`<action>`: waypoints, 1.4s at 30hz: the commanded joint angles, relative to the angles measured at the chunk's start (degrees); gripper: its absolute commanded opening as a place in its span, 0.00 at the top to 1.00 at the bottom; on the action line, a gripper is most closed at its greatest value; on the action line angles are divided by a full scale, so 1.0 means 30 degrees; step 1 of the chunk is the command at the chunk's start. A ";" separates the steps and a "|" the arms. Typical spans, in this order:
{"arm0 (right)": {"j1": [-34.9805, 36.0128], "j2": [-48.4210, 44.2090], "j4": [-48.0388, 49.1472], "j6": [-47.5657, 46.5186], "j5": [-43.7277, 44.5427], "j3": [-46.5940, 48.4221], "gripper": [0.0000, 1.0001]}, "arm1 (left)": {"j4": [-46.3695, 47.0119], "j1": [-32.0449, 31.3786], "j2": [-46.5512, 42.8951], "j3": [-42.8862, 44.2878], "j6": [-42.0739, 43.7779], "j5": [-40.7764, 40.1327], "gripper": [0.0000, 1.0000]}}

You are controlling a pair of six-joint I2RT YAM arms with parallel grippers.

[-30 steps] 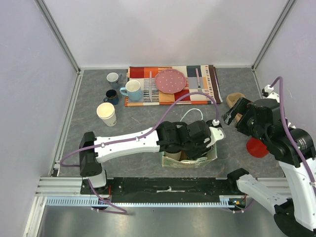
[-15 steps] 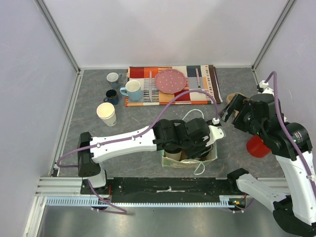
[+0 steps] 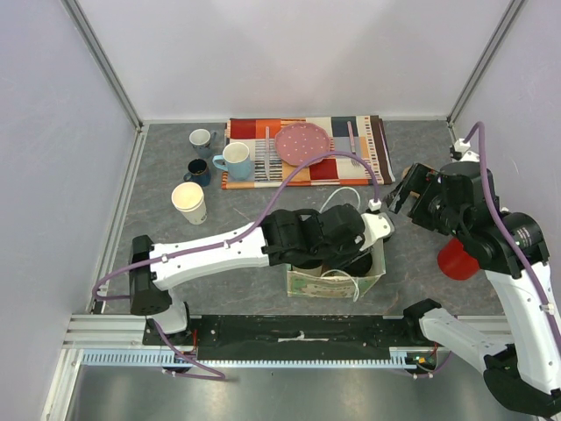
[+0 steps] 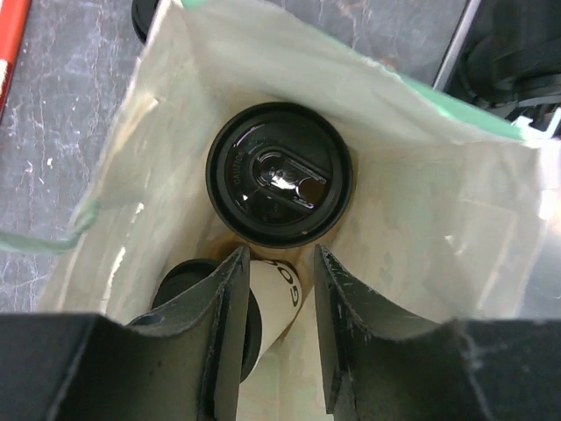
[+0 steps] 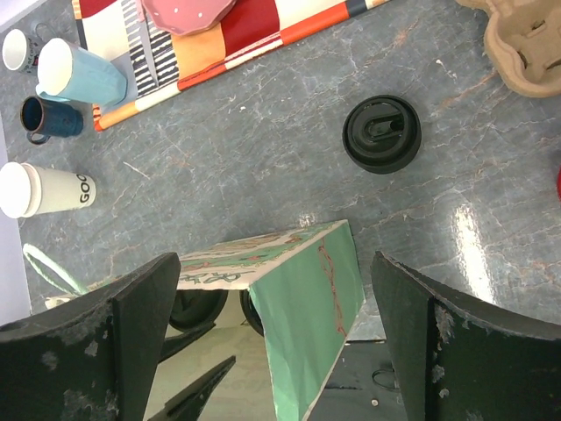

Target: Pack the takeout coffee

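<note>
**Left arm deep in the bag, one cup yet to pack**

We see the left gripper (image 4: 280, 259) reaching down into the paper bag (image 4: 421, 202), where a lidded cup (image 4: 279, 180) stands upright. A second cup (image 4: 279, 285) shows its printed side between the fingers (image 4: 230, 324). They stand partly apart above it, and we cannot tell whether they press it or are clear of it. It looks tilted — probably why the gripper is there, to seat it beside its neighbour. The right gripper (image 5: 273, 263) hangs spread wide over the bag's edge, holding nothing. We judge it ready for the loose lid (image 5: 381, 133) on the table nearby. An open cup (image 3: 188, 203) waits uncapped — well apart, at the left.
</note>
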 commanded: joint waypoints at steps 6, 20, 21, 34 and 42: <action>-0.0022 0.0317 0.0582 -0.0531 -0.0613 0.0690 0.02 | 0.3327 0.0097 0.0068 -0.2257 0.0439 -0.1215 0.60; -0.0022 0.0142 0.0611 -0.0385 -0.0847 0.0749 0.02 | 0.3242 0.0097 -0.0164 -0.4015 0.0703 -0.4879 0.65; -0.0022 0.0142 0.0669 -0.0414 -0.0848 0.0749 0.02 | 0.3213 0.0126 -0.0194 -0.4044 0.0703 -0.4937 0.65; -0.0022 0.0550 0.0000 0.0170 0.1164 0.1682 0.02 | 0.1661 0.0126 -0.1570 -0.1263 0.0176 -0.1835 0.61; -0.0051 0.4825 -0.4277 -0.0413 0.6206 0.4700 0.07 | 0.0900 0.0565 -0.2537 -0.0268 0.0322 -0.0427 0.53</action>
